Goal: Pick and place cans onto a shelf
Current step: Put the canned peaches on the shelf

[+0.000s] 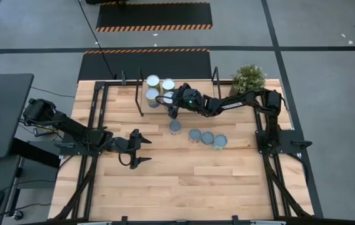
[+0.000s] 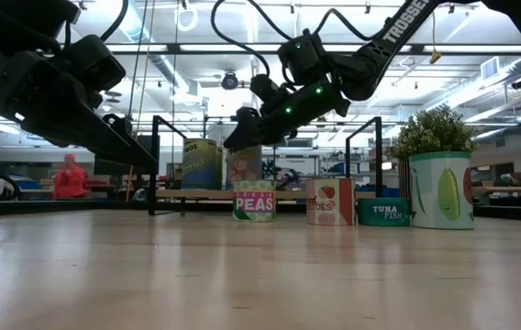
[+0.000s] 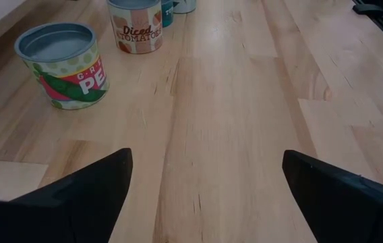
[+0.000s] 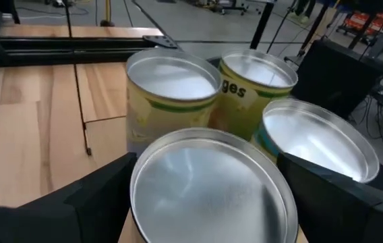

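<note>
The shelf (image 1: 193, 76) is a light-wood board with black posts at the table's far middle. Three cans (image 1: 153, 81) stand on it in a cluster. My right gripper (image 1: 170, 103) reaches into that cluster and is shut on another silver-topped can (image 4: 212, 185). Several more cans stand upright in a row on the table in front of the shelf: a green peas can (image 2: 254, 200), a diced tomatoes can (image 2: 329, 202), a low tuna can (image 2: 382, 212) and a tall can (image 2: 441, 190). My left gripper (image 1: 149, 150) is open and empty, left of the row and near the peas can (image 3: 63, 64). My right gripper has its two fingers on opposite sides of the can's wall, just below the top rim (image 4: 137, 177). The fingers come slanting down from the table's right. The can stands upright with its bottom at the shelf board (image 2: 245, 188). I cannot tell whether it rests there.
A potted green plant (image 1: 248, 78) stands at the far right corner beside the shelf. Black shelf posts (image 2: 155, 165) rise around the board. The black frame rails (image 1: 93, 181) run along the table's left and right. A person in red (image 2: 68, 179) is in the room behind.
</note>
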Controlling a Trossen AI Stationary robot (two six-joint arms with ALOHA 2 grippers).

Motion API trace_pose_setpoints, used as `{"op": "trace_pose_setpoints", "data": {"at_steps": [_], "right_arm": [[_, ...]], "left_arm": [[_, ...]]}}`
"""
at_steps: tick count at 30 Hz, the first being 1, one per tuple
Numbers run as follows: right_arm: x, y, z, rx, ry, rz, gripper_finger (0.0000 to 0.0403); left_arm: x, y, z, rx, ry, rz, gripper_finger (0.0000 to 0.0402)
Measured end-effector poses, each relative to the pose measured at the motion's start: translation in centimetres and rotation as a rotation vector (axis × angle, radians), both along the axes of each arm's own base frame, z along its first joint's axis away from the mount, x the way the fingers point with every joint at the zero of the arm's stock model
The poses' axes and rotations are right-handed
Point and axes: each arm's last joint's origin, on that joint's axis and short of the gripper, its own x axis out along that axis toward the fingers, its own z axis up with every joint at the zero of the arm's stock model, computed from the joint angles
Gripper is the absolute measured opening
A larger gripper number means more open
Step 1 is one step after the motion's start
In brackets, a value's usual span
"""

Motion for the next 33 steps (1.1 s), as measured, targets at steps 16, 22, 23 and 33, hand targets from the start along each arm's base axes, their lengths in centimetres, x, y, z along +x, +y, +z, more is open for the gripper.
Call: {"op": "trace_pose_setpoints", "data": {"at_steps": [16,22,23,33], "right_arm": [[0.2,0.0,0.6,-0.033,-0.05,0.005,0.0361],[0.2,-0.1,0.9,-0.069,-0.074,0.012,0.0361],[0.3,-0.1,1.0,-0.075,-0.079,0.013,0.0361],[-0.1,0.2,2.6,-0.108,-0.099,0.021,0.0361]], "left_arm": [[0.0,0.0,0.0,0.0,0.0,0.0,0.0389],[0.0,0.0,0.0,0.0,0.0,0.0,0.0389],[0.0,0.0,0.0,0.0,0.0,0.0,0.0389],[0.0,0.0,0.0,0.0,0.001,0.0,0.0389]]}}
